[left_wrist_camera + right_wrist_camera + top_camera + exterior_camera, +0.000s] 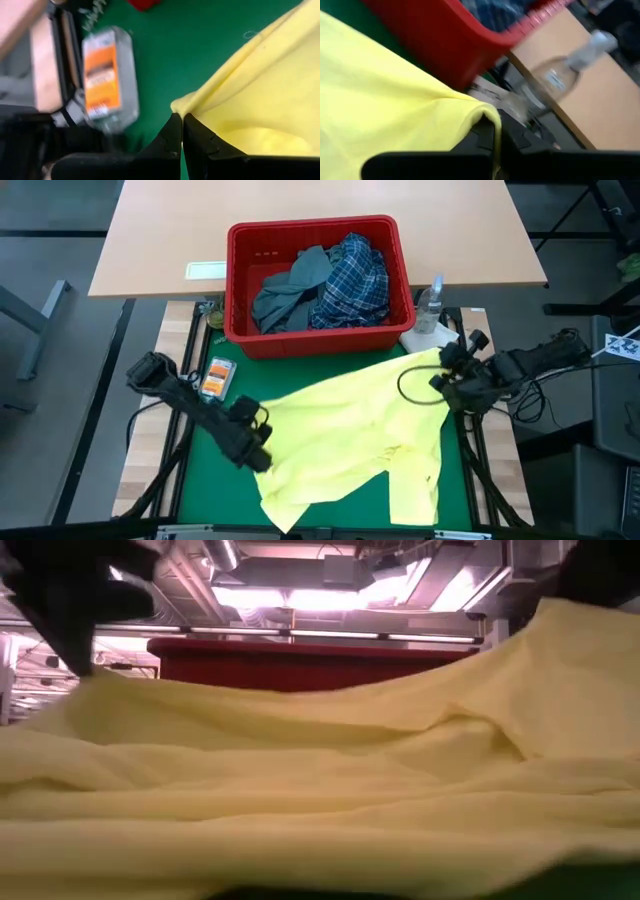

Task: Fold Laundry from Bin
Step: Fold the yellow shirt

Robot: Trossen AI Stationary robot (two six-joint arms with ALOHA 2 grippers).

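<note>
A small yellow garment [350, 435] is spread across the green mat [320, 370] in front of the red bin [318, 340]. In the low view its cloth [320, 790] fills most of the picture. My left gripper [258, 445] is shut on its left end. My right gripper [445, 368] is shut on its far right end. A grey garment [290, 290] and a blue-white plaid shirt [352, 280] lie piled in the bin. My left gripper pinches a bunched corner of the yellow garment [184, 104] between its two fingertips, slanting down from the table's left. The cloth runs away from the fingers toward the right. My right gripper pinches a folded edge at the garment's far right corner [487, 111] between its two fingers, slanting down from the table's right. That corner is raised, and the cloth slopes down from it onto the mat.
A clear pack with an orange label [216, 377] lies on the mat's left edge near my left arm. A clear spray bottle [431, 305] stands on white paper right of the bin. The wooden table [160, 240] lies beyond the bin.
</note>
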